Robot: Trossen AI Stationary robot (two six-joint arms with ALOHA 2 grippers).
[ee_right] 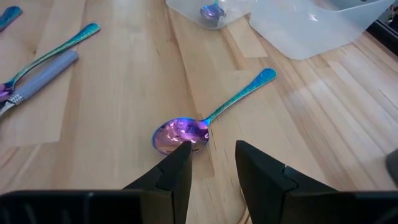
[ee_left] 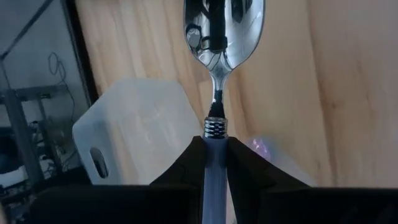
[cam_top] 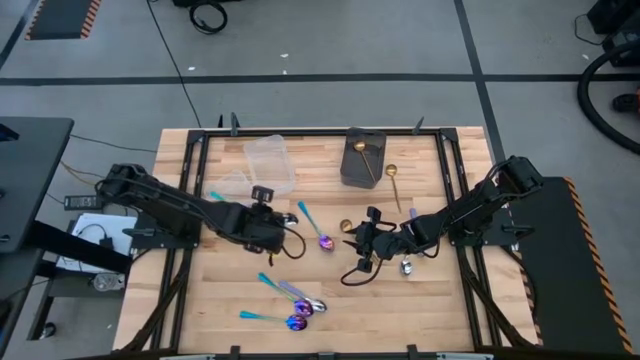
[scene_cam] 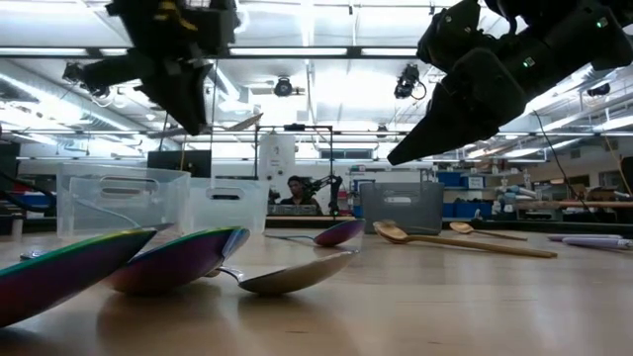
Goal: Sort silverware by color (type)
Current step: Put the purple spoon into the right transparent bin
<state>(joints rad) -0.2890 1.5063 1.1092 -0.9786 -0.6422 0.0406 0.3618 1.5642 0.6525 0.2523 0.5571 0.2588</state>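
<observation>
My left gripper (ee_left: pixel 216 163) is shut on a silver spoon with a lilac handle (ee_left: pixel 222 25), lifted near the clear tubs (cam_top: pixel 265 165). My right gripper (ee_right: pixel 211 165) is open and hovers just short of the bowl of an iridescent spoon with a teal handle (ee_right: pixel 205 118), which lies flat on the table (cam_top: pixel 315 228). Several more iridescent and lilac-handled spoons lie in a cluster near the table's near edge (cam_top: pixel 292 302). A gold spoon (cam_top: pixel 393 185) lies beside the dark box. A silver spoon (cam_top: pixel 407 265) lies under the right arm. My left gripper pinches the spoon's lilac handle (ee_left: pixel 216 146) between its two fingers, just behind the ribbed metal collar. The fingers lie along the spoon, and its bowl points straight ahead of them. The spoon is lifted clear of the table, over the wood beside a clear tub (ee_left: pixel 137 137).
A dark grey box (cam_top: pixel 362 158) with a gold spoon in it stands at the far edge. One clear tub holds a purple spoon (ee_right: pixel 211 12). Bare wood lies toward the near right corner. A black frame (cam_top: pixel 300 132) rims the table.
</observation>
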